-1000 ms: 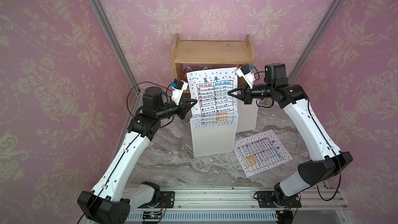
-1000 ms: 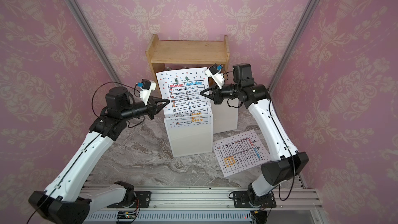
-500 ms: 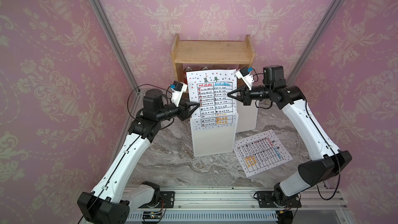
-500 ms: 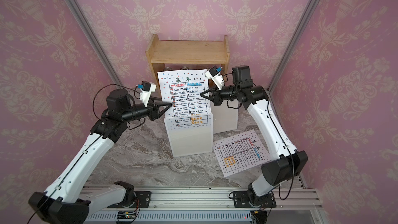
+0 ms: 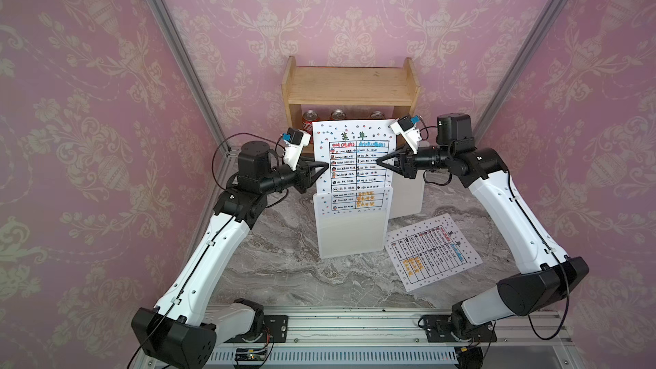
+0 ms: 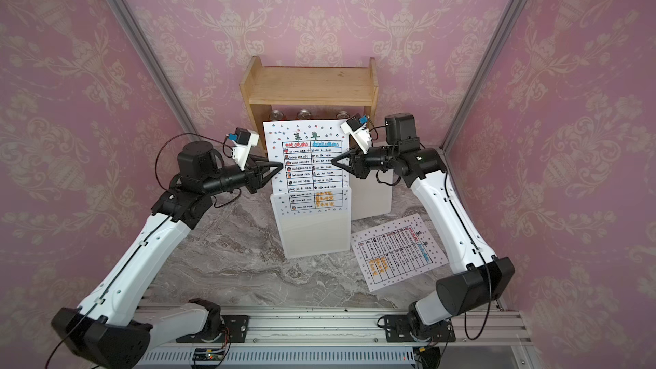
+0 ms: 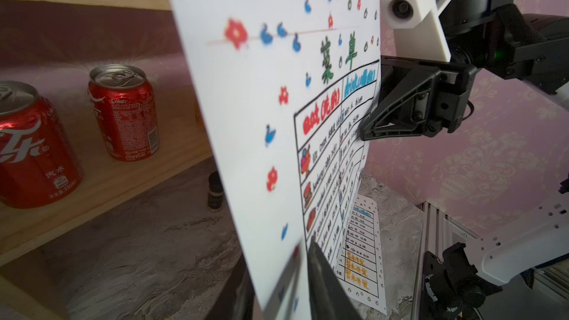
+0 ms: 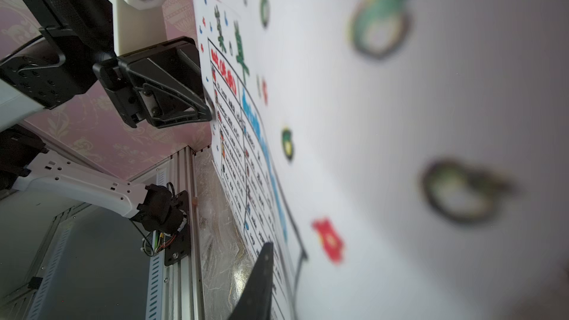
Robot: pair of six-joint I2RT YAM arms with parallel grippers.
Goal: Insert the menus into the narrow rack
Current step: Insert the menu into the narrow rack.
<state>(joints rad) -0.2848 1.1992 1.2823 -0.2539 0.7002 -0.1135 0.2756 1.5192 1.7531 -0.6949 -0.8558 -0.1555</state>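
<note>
One menu (image 5: pixel 355 157) (image 6: pixel 309 157) stands upright with its lower part inside the narrow white rack (image 5: pixel 349 232) (image 6: pixel 312 232). My left gripper (image 5: pixel 326 165) (image 6: pixel 280 164) straddles the sheet's left edge, slightly open. In the left wrist view, one finger (image 7: pixel 323 278) is in front of the paper and the other is behind it. My right gripper (image 5: pixel 378 162) (image 6: pixel 332 162) straddles the right edge the same way. Its near finger (image 8: pixel 261 275) lies close along the sheet's face and the far one is hidden. A second menu (image 5: pixel 431 252) (image 6: pixel 397 252) lies flat on the table, right of the rack.
A wooden shelf (image 5: pixel 349 83) stands against the back wall with cola cans (image 5: pixel 310 124) (image 7: pixel 123 112) under its top board. A white box (image 5: pixel 408 200) sits behind the rack to the right. A small dark bottle (image 7: pixel 214 192) stands by the shelf. Pink walls close in on three sides.
The standing menu has sunk a little deeper into the rack. Both grippers have stayed at about the same height, and their jaws have loosened from the sheet.
</note>
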